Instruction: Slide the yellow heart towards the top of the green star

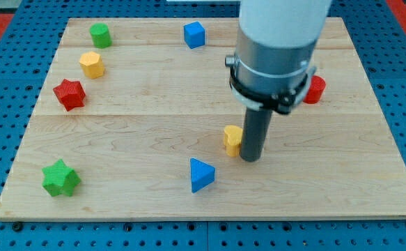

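Camera view showed the green star [61, 178] at the lower left of the wooden board [370, 174], where the yellow heart [232, 138] was meant to end up just above it. Further up that side sat a red star [69, 94], a yellow hexagon [91, 64] and a green cylinder [101, 35]. A blue cube [194, 35] lay at top centre and a blue triangle [202, 174] below centre. The heart sat mid-board, well apart from the green star. My tip [250, 158] stood touching the heart's right side, which I judged the sensible side for pushing it leftward. I had no jaws to report, only the bare rod. A red block [315, 90] peeked out behind the arm at right.
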Available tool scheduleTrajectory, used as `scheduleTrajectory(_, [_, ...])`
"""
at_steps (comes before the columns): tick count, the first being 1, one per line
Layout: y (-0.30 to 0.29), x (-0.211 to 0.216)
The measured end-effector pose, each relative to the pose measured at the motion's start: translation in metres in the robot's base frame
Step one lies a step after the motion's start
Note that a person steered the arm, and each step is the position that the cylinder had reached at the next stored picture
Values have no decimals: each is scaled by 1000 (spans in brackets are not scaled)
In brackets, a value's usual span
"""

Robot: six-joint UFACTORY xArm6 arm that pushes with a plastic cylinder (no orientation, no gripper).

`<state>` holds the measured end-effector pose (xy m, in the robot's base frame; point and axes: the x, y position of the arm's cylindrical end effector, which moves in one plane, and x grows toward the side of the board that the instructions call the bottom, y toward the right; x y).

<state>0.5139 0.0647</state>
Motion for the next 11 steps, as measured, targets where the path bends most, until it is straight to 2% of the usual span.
scheduleTrajectory(1, [-2, -20])
scheduleTrajectory(3, [38, -32])
scheduleTrajectory(5, [-69, -46])
scheduleTrajectory(6, [-40, -45])
scheduleTrajectory(7, [-20, -25])
scheduleTrajectory(10, [-165, -32])
scheduleTrajectory(11, [-161, -30])
